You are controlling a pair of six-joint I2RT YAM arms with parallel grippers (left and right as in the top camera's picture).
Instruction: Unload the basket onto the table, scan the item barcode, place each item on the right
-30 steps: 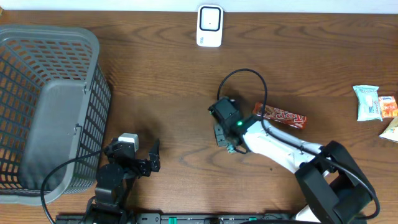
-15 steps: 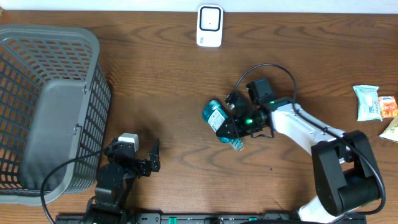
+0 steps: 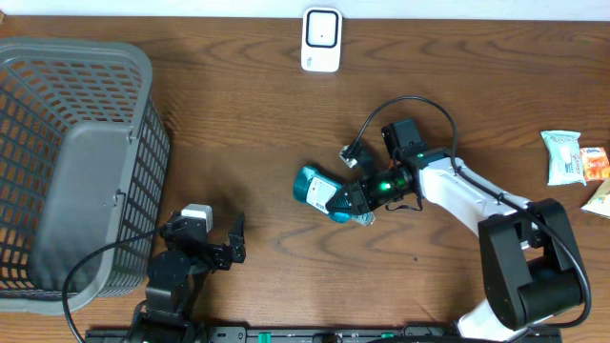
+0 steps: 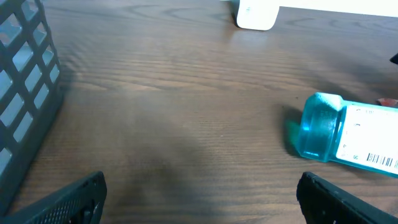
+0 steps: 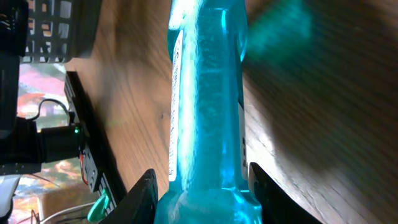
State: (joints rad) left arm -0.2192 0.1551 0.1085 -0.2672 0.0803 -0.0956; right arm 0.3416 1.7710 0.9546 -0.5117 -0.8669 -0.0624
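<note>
The right gripper [image 3: 360, 197] has its fingers [image 5: 142, 194] pinching one end of the teal bottle [image 3: 322, 191], which lies level near the middle of the worktop [image 3: 238, 124]. The bottle's long axis runs at a slant to the front edge. Its free end points toward the left edge and the basket [image 3: 143, 143]. Its barcode label [image 4: 373, 146] faces the left gripper [image 4: 202, 190], whose fingers are spread wide near the front edge.

Bright even light, soft shadows; teal glow beside the bottle [image 4: 322, 127]; right wrist view blurred.
</note>
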